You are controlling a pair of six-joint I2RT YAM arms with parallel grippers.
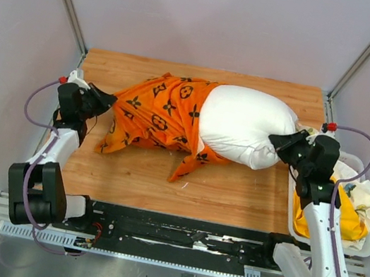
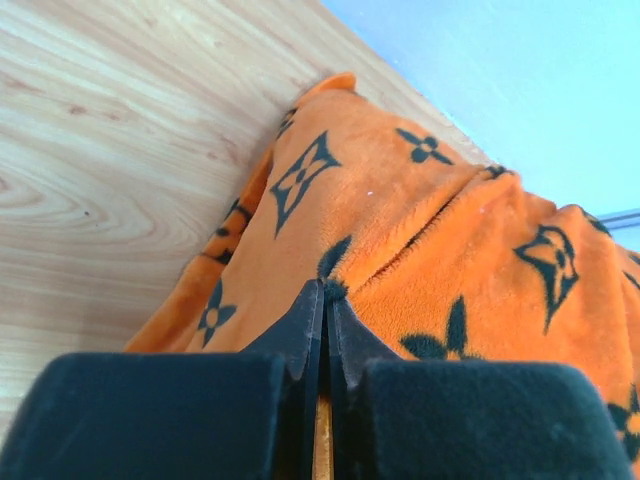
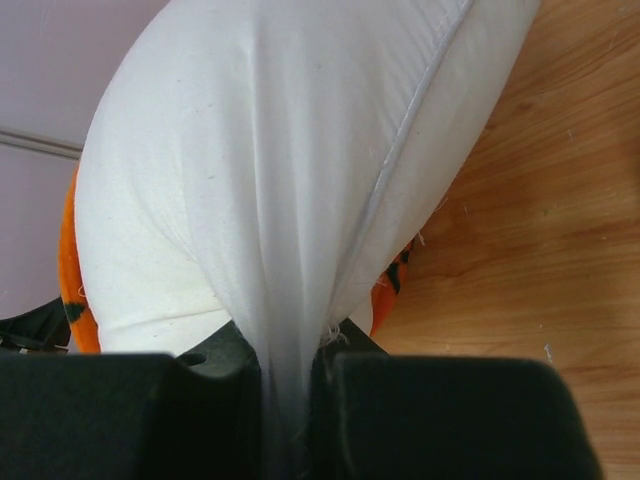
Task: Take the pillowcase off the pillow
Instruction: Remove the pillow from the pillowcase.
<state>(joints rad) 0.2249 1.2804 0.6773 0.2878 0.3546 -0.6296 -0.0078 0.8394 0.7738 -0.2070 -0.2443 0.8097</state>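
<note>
The orange pillowcase [image 1: 161, 113] with black flower motifs lies crumpled on the left half of the wooden table, still covering the left end of the white pillow [image 1: 245, 124]. The pillow's right part bulges out bare. My left gripper [image 1: 109, 101] sits at the case's left edge. In the left wrist view its jaws [image 2: 326, 290] are pressed together, pinching a fold of the pillowcase [image 2: 440, 240]. My right gripper [image 1: 275, 141] is at the pillow's right end. In the right wrist view it [image 3: 290, 345] is shut on a gathered tuft of the pillow [image 3: 280, 150], with orange cloth [image 3: 388, 290] peeking behind.
A white bin [image 1: 365, 246] holding yellow and white cloths [image 1: 348, 210] stands off the table's right edge, beside my right arm. Bare wood [image 1: 233, 190] lies in front of the pillow. Grey walls and slanted frame posts close the back.
</note>
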